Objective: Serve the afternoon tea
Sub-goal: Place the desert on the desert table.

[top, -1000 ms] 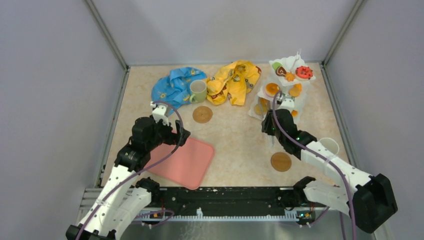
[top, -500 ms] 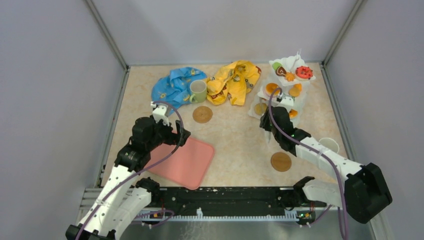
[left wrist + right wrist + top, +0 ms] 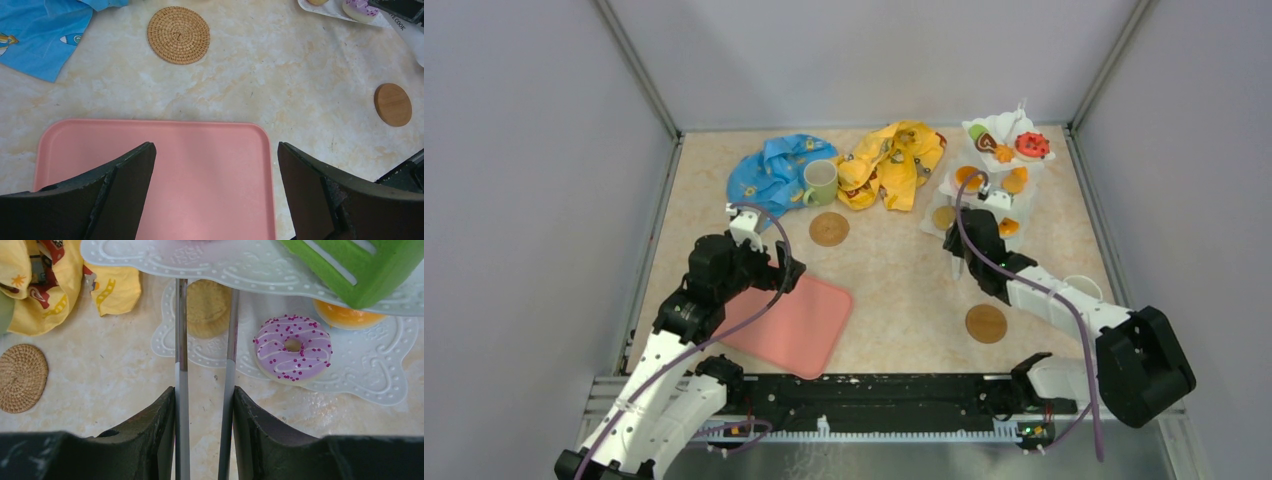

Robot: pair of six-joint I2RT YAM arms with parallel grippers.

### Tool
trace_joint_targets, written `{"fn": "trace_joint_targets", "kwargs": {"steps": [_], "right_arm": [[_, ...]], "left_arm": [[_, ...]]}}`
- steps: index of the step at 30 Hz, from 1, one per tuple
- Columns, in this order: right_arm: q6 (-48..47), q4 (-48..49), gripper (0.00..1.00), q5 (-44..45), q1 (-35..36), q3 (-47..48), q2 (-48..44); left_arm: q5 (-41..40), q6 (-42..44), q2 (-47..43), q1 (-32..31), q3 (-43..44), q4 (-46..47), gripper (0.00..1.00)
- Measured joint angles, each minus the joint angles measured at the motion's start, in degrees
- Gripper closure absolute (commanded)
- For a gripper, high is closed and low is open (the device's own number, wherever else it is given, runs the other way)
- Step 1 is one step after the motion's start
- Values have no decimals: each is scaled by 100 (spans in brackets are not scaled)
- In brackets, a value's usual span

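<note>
**Right claw grips tongs at the tiered stand; left claw hangs wide over the tray**

The right claw is clenched on a pair of thin, flat metal tongs. Their two strips run forward, close together, to the edge of the white three-tier stand in the bench's far right corner. The stand's square plates have scalloped, embossed rims. On the lowest plate lie a purple-iced donut with dark sprinkles, a round, grainy tan biscuit behind the tongs, and a glossy orange pastry. A green block with white stripes sits on the tier above.

The left claw is released, its jaws spread wide and holding nothing, above the smooth pink tray with rounded corners near the bench's near left corner.

A woven round coaster lies mid-bench, and a smooth wooden one lies nearer the front. The pale green mug stands upright by the far edge, between a crumpled blue cloth and a yellow one. The white mug sits near the right edge, partly hidden by the right arm. The bench has a beige marbled surface.
</note>
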Motion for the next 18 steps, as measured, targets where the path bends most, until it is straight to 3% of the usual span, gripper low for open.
{"fn": "trace_joint_targets", "kwargs": {"steps": [13,18], "right_arm": [[-24,164,62,11,-175,81,597],[-61,186,56,11,-184,90,634]], "left_arm": [[-20,2,-28,-35,0,0,1],[-35,4,-26,-50,0,0,1]]}}
